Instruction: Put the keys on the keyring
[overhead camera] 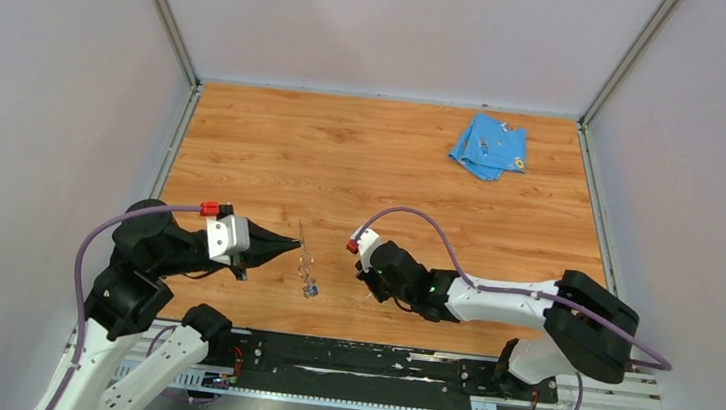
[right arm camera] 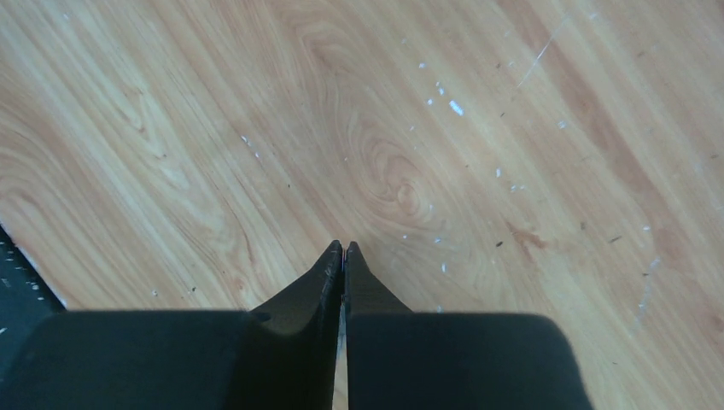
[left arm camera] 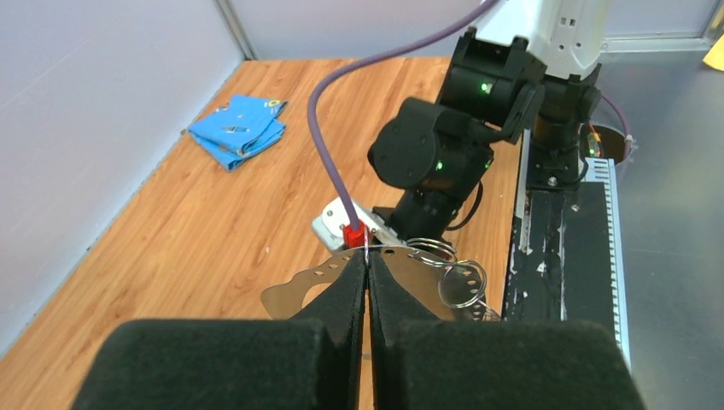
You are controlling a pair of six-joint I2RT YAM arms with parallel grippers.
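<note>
While left tool (overhead camera: 294, 246) pinches keyring (overhead camera: 304, 260), arm level

Blue cloth (overhead camera: 488, 147); wood-grain table (overhead camera: 343, 163); black left claw (left arm camera: 368, 256)

we find no text, label, brand or number that we can read. the folded light-blue cloth (overhead camera: 488, 147) at two o'clock on the wooden table (overhead camera: 343, 163) carries small printed marks, too tiny to make out.

1. The orange-brown wooden tabletop (overhead camera: 343, 163) is viewed whole from high above its near edge.
2. From the left wrist, it is viewed low and across; the crumpled light-blue cloth (left arm camera: 239, 128) is shared.
3. From the right wrist, wood is viewed closely, downward.
</note>
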